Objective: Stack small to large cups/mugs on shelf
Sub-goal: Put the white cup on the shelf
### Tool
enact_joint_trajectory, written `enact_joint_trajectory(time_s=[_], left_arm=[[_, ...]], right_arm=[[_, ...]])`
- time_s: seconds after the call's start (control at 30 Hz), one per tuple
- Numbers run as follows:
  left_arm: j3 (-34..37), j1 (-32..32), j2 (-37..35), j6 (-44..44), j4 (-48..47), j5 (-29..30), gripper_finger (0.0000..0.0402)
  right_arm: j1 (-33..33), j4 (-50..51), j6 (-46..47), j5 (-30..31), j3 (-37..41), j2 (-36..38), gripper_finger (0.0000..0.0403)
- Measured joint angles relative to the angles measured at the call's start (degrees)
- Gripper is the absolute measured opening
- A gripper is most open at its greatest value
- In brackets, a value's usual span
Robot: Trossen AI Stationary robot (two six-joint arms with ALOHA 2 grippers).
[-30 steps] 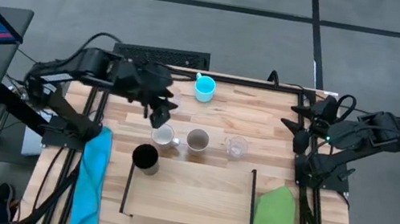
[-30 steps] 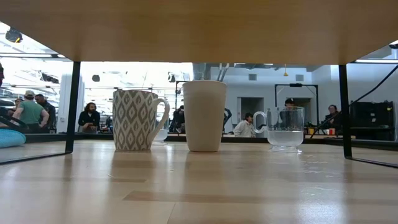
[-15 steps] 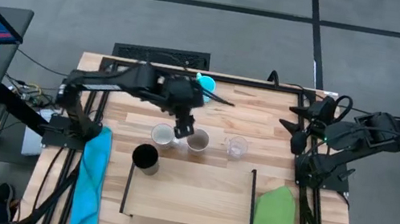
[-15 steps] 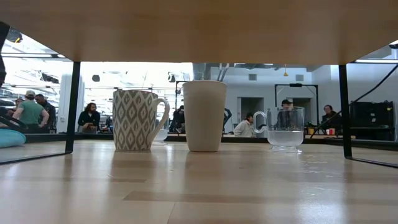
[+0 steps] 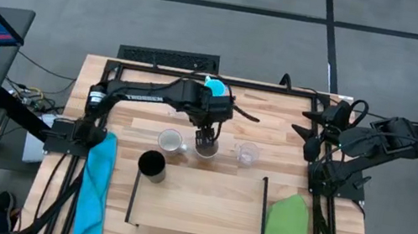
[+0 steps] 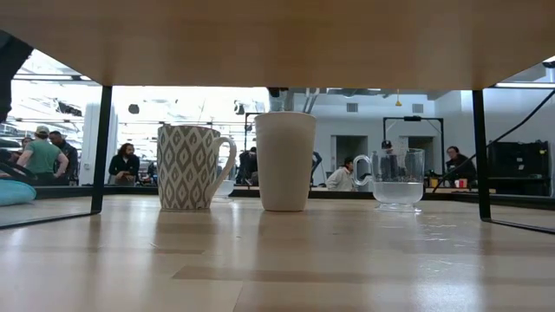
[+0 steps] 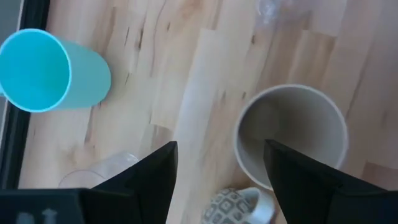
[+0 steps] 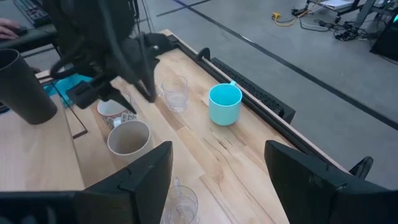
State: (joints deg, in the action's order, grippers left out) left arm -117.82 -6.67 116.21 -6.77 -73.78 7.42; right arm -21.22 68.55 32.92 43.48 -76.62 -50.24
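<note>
My left gripper [image 5: 205, 138] hangs open just above the beige-tan mug [image 5: 206, 148]; in the left wrist view its fingers [image 7: 149, 180] straddle the mug's rim [image 7: 292, 134]. The white patterned mug [image 5: 171, 140] stands to that mug's left, and a clear glass [image 5: 248, 154] to its right. A second clear glass [image 8: 175, 93] stands farther back, under the arm in the high view. The blue mug [image 5: 214, 91] sits near the far edge. The black tumbler [image 5: 152, 165] stands at the shelf's [image 5: 203, 205] left corner. My right gripper [image 5: 313, 128] waits open at the table's right edge.
A blue cloth [image 5: 97, 175] lies along the table's left side and a green cloth [image 5: 286, 223] along its right. The shelf's top board is bare but for the black tumbler; from the low view its black legs [image 6: 102, 147] frame the mugs. People stand in the room behind.
My left arm has swung from the table's left toward its middle, passing over the white patterned mug and stopping above the beige-tan mug. The cups have stayed where they were.
</note>
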Motion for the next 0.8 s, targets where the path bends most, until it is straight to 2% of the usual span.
enact_joint_trajectory(time_s=[0.33, 0.47, 0.57, 0.8], left_arm=[[3.60, 0.41, 0.16, 2.20, 3.87, -1.49, 0.0229], [5.79, 0.17, 0.25, 2.56, 5.38, 0.13, 0.0229], [7.59, 0.08, 0.14, 2.56, 7.24, -1.84, 0.0229], [11.57, 0.04, 0.21, 2.65, 9.33, -0.58, 0.0229]], right_arm=[[0.01, 0.20, -0.38, 0.00, 0.00, 0.04, 0.0279], [0.01, 0.22, -0.41, 0.00, 0.00, 0.04, 0.0279], [0.01, 0.45, -0.41, 0.00, 0.00, 0.04, 0.0279], [0.00, 1.10, -0.43, 0.00, 0.00, 0.04, 0.0279]])
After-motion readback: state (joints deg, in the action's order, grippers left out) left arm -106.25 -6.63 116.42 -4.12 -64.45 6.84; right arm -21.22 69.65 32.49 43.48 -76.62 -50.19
